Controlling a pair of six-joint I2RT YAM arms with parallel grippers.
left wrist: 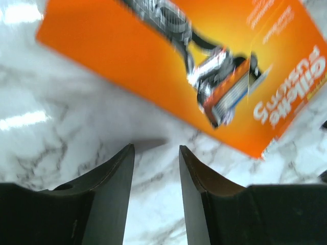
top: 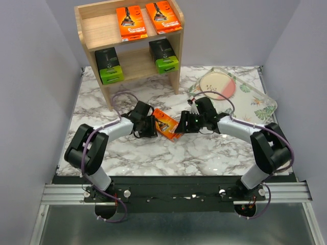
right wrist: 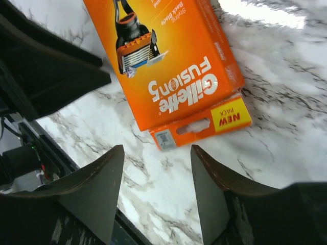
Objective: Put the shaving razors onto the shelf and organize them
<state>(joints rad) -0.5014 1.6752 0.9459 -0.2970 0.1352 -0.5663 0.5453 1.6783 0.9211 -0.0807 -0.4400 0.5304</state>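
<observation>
The shelf (top: 97,31) stands at the far left corner of the marble table (top: 153,155). Two orange razor packs (top: 131,23) lie side by side on its top level. Two dark packs with green ends (top: 109,65) lie on its lower level, one at each side.

One more orange pack (top: 167,124) lies flat in the middle of the table, turned a bit crooked. It is between the two grippers.

The left gripper (left wrist: 156,150) is just left of this pack. Its fingers are a little way apart and hold nothing. The right gripper (right wrist: 157,150) is just right of the pack. Its fingers are wide apart and hold nothing too.

A flowery tray (top: 258,104) with a pink plate (top: 218,84) sits at the far right corner.
</observation>
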